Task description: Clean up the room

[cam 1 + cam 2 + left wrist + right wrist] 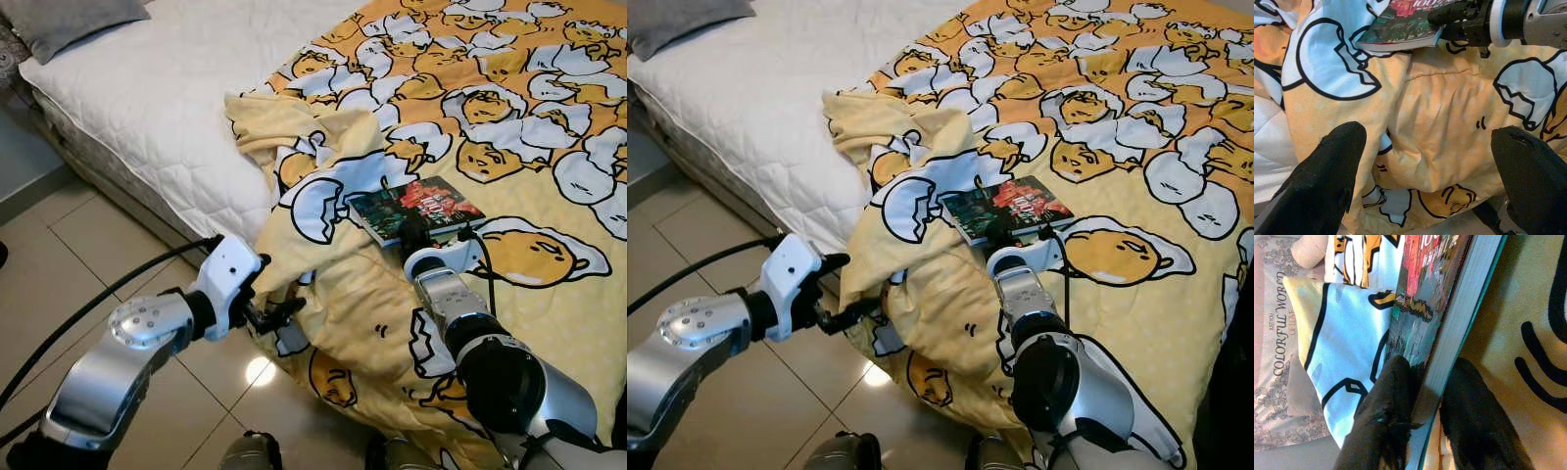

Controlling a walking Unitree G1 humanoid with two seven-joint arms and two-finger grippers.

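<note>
Bed [147, 98]: spans the far half of the scene, floor [59, 284] before it on the left.
Pillow [73, 20]: at the bed's far left corner, on the mattress.
Blanket [529, 147]: over the right part of the bed, its near left edge bunched and hanging off the bed's side toward the floor.
Book [416, 208]: flat on the blanket, just right of the bunched fold.
Right gripper [416, 235]: at the book's near edge, one finger above and one below the cover.
Left gripper [279, 313]: left of the hanging blanket, close beside it, over the floor.
</note>
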